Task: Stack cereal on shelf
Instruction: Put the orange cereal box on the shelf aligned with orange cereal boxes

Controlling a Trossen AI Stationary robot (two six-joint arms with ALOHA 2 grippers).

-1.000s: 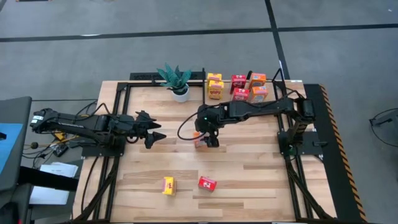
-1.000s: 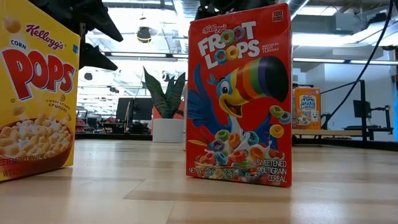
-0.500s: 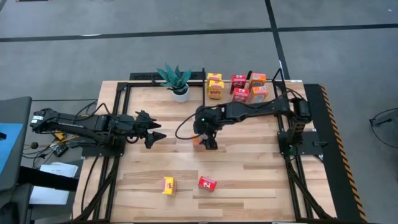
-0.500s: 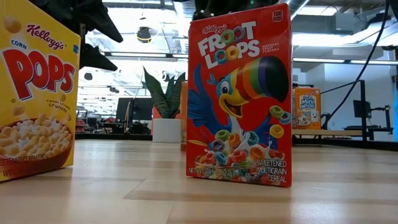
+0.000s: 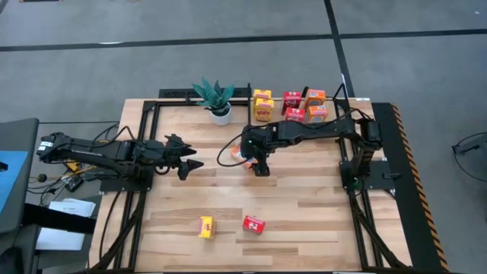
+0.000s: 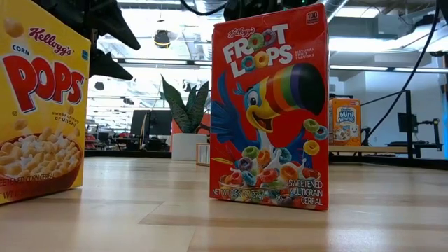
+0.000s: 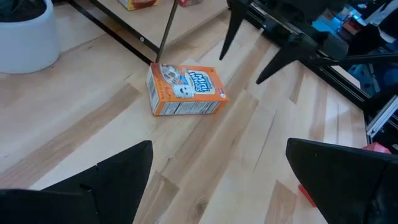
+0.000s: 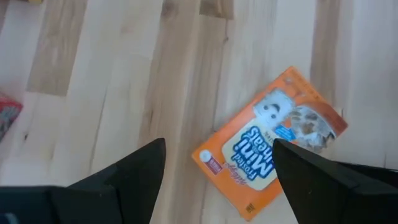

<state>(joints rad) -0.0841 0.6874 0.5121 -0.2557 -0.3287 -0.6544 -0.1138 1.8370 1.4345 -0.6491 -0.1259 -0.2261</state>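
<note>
An orange Mini-Wheats cereal box (image 8: 272, 151) lies flat on its back in the middle of the table (image 7: 185, 91). My right gripper (image 8: 219, 143) hangs open just above it, pointing steeply down, touching nothing (image 5: 261, 168). My left gripper (image 5: 194, 165) waits open to the box's left (image 7: 219, 146). A yellow Corn Pops box (image 5: 206, 226) and a red Froot Loops box (image 5: 253, 224) stand upright near the front edge. Several yellow, red and orange boxes (image 5: 293, 106) sit on the shelf (image 5: 278, 108) at the far edge.
A potted green plant (image 5: 215, 99) stands at the far edge, left of the shelf's black post (image 5: 251, 103). Black frame rails run along the table's left and right sides. Bare wood lies between the lying box and the two front boxes (image 6: 269, 112).
In the low view, the orange box under my right gripper stood tall half a second ago. It now lies flat on the table, a little farther toward the far edge. My left arm has kept still.
</note>
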